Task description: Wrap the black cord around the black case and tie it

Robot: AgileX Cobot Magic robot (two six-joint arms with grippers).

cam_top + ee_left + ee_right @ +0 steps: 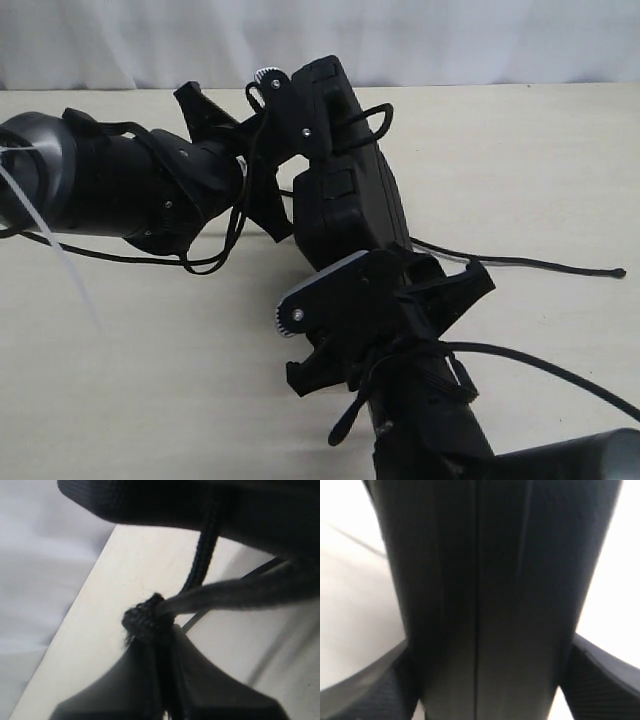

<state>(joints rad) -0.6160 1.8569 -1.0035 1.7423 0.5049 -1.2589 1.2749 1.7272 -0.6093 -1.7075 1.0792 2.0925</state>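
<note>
Much black cord [206,545] possibly behind case [350,205]

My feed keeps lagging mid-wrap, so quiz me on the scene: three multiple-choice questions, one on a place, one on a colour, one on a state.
1. Where does the loose end of the cord lie? A) on the table, right of the case B) inside the case C) hanging off the table
2. The table is: A) green B) cream C) red
3. The right gripper is: A) open B) shut on the cord C) shut on the case
Answers: 1 A, the exterior view shows its tip on the tabletop; 2 B, pale cream all round; 3 A, its fingers flank the case in the right wrist view.
</note>
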